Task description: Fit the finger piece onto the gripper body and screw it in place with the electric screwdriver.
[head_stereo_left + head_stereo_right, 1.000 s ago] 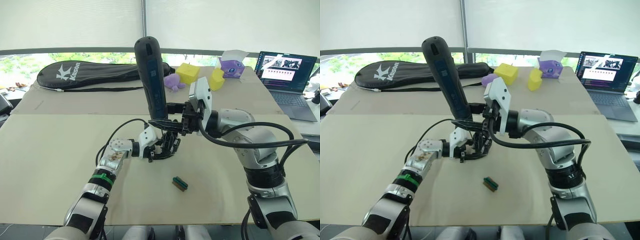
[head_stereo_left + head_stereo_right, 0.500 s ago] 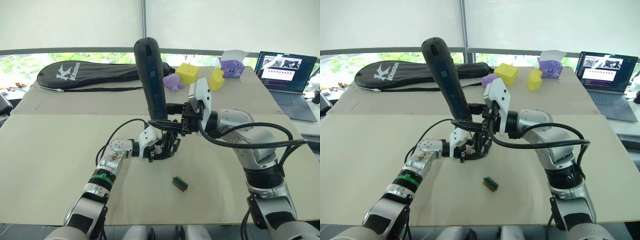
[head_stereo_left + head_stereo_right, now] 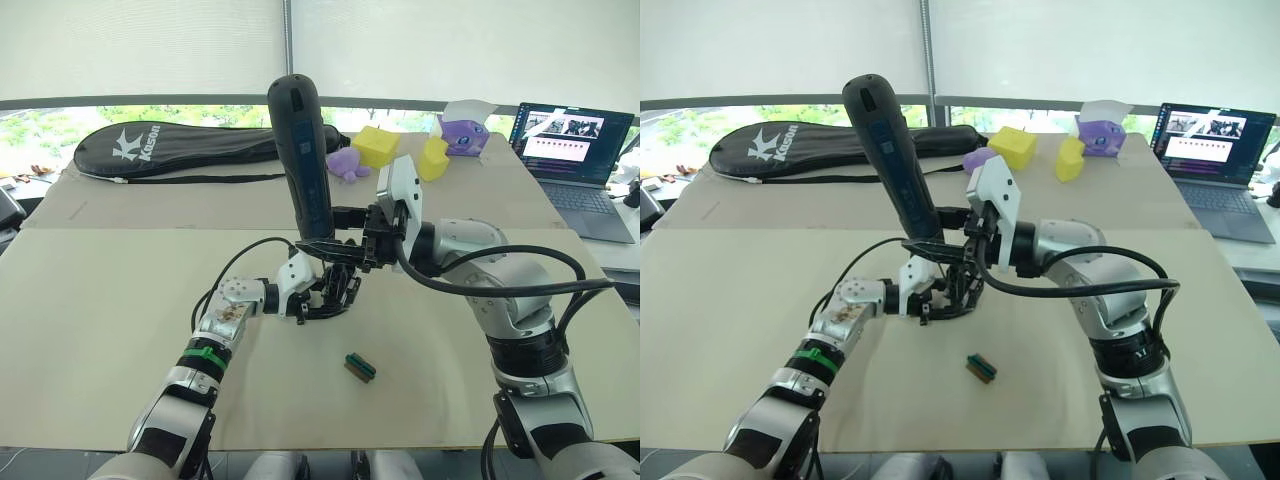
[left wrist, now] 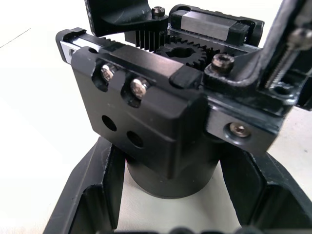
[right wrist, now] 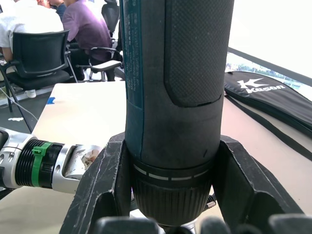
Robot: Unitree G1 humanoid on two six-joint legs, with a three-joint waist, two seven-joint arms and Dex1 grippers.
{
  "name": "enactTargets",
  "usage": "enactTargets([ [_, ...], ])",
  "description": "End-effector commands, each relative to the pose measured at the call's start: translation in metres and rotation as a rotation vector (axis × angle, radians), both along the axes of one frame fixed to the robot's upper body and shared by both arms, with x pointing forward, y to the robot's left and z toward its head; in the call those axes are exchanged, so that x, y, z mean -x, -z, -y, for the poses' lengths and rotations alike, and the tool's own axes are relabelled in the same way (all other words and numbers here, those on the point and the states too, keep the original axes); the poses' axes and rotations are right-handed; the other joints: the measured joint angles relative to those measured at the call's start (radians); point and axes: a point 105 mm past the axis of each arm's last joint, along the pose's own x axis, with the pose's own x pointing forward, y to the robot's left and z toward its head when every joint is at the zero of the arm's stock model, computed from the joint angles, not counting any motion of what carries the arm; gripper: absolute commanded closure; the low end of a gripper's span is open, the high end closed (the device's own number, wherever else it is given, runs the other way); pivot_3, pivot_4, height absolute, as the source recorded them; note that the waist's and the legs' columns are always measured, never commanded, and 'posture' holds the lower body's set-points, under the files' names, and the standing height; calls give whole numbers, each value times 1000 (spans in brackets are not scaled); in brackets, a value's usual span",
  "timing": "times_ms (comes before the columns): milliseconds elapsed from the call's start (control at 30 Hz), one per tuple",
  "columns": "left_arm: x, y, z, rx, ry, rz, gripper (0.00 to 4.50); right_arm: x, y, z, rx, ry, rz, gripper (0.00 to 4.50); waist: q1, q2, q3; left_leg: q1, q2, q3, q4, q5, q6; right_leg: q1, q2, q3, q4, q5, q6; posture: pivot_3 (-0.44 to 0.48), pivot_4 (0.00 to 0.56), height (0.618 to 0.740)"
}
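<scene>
Electric screwdriver [image 3: 303,150] stands near upright, long axis vertical with a slight lean to robot's left at the top, rounded butt end up, bit end down toward the gripper body [image 3: 335,285]. Dark grey matte cylinder, dimpled grip patch, ribbed collar low down. Right claw [image 3: 330,228] pinches it at the collar, black fingers [image 5: 105,180] either side of the barrel. Gripper body sits mid-counter, directly under the screwdriver: black stubby cylinder base, boxy block with silver screws, exposed gear teeth on top. Left claw [image 3: 322,300] clamps its round base, fingers [image 4: 97,195] flanking it. Small green-and-brown block [image 3: 360,367] lies on the beige counter [image 3: 100,330], nearer the robot, apart from both claws.
</scene>
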Motion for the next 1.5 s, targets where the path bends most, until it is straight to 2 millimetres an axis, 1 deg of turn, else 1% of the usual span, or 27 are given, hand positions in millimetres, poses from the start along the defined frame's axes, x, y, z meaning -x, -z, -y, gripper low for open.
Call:
enactTargets([
  [33, -2, -13, 2, 18, 11, 52, 2209, 12, -17, -2, -42, -39, 62, 2582, 0, 0, 0, 0, 0, 0, 0, 0, 0, 0, 0, 0, 0, 0, 0, 0, 150, 740],
  [533, -3, -13, 2, 16, 11, 50, 2209, 13, -17, -2, -51, -47, 61, 2582, 0, 0, 0, 0, 0, 0, 0, 0, 0, 0, 0, 0, 0, 0, 0, 0, 150, 740],
  [867, -3, -13, 2, 15, 8, 50, 2209, 14, -12, -3, -56, -49, 48, 2582, 0, 0, 0, 0, 0, 0, 0, 0, 0, 0, 0, 0, 0, 0, 0, 0, 150, 740],
  [1067, -3, -13, 1, 13, 8, 51, 2209, 11, -12, 0, -33, -30, 76, 2582, 0, 0, 0, 0, 0, 0, 0, 0, 0, 0, 0, 0, 0, 0, 0, 0, 150, 740],
  [1367, -3, -13, 2, 14, 11, 50, 2209, 14, -22, 0, -33, -44, 95, 2582, 0, 0, 0, 0, 0, 0, 0, 0, 0, 0, 0, 0, 0, 0, 0, 0, 150, 740],
  [1500, -4, -14, 2, 16, 11, 50, 2209, 14, -23, 1, -26, -44, 98, 2582, 0, 0, 0, 0, 0, 0, 0, 0, 0, 0, 0, 0, 0, 0, 0, 0, 150, 740],
])
